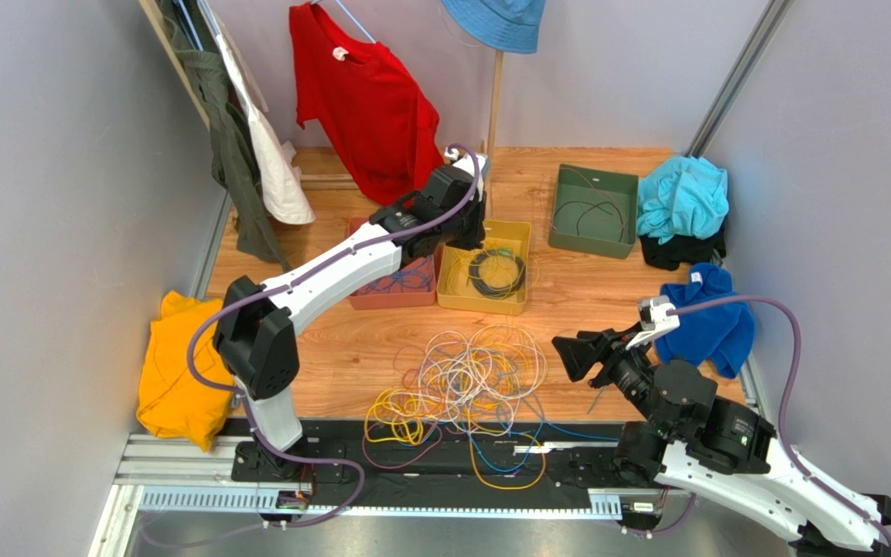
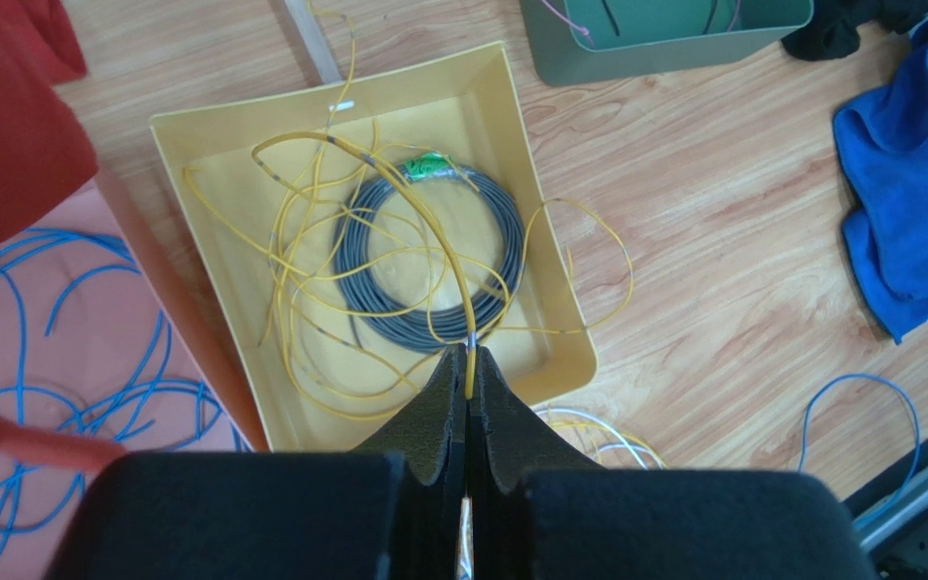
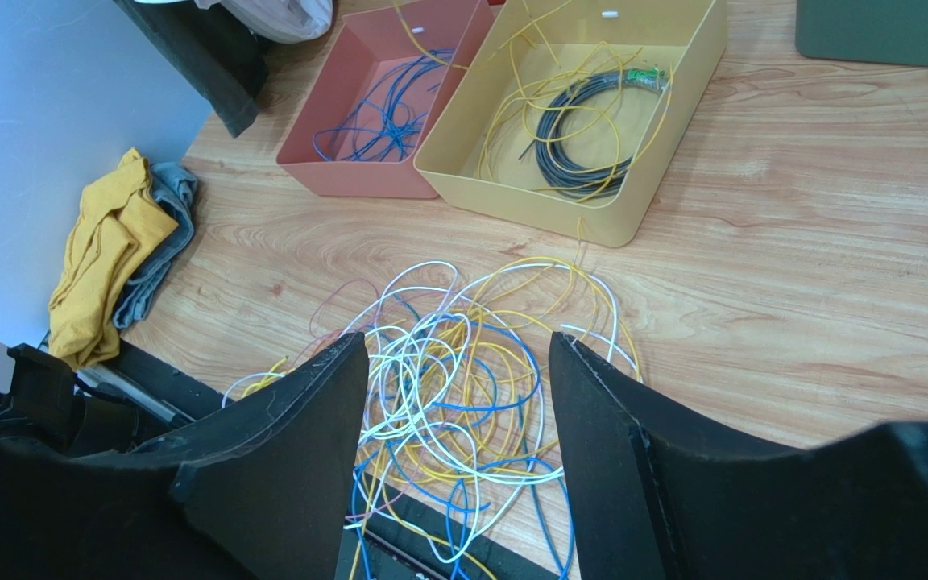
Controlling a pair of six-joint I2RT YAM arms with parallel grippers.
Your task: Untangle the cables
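Observation:
A tangle of thin yellow, white, blue and purple cables [image 1: 462,389] lies on the wooden table near the front edge; it also shows in the right wrist view [image 3: 481,387]. My left gripper [image 2: 469,363] hangs over the yellow tray [image 2: 221,133] and is shut on a yellow cable [image 2: 451,260] that runs down into the tray, over a grey coil [image 2: 493,230]. In the top view the left gripper [image 1: 470,238] is above the yellow tray [image 1: 513,304]. My right gripper [image 1: 572,352] is open and empty, right of the tangle, jaws wide apart [image 3: 457,351].
A red tray [image 1: 392,297] with blue cables [image 2: 21,363] sits left of the yellow tray. A green bin [image 1: 566,232] stands at the back right. Blue cloths [image 1: 706,313], a teal cloth [image 1: 680,195], a yellow cloth [image 1: 171,366] and hanging clothes [image 1: 369,99] surround the table.

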